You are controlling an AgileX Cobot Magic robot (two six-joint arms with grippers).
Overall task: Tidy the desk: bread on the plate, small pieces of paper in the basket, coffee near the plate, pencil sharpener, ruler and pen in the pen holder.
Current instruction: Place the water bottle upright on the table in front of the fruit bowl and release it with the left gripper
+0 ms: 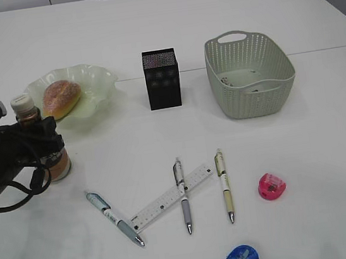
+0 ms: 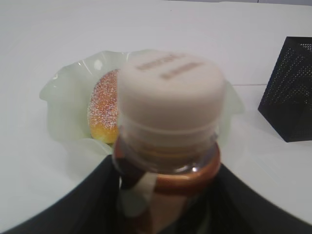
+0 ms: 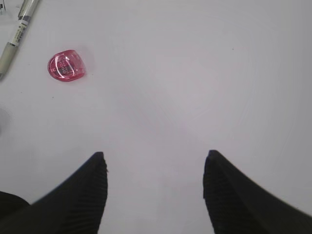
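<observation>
Coffee bottle [image 1: 39,139] stands upright between the jaws of the left gripper [image 1: 46,146], which pinch it at the body; its pale cap [image 2: 170,90] rises above them. Just beyond the jaws lies the bread [image 2: 104,107] on the green plate [image 1: 93,82], and to their right the black pen holder [image 2: 290,90]. The right gripper [image 3: 155,185] has its jaws spread wide over the bare table [image 3: 195,73]; the pink sharpener [image 3: 67,66] lies ahead and left of them, well apart.
</observation>
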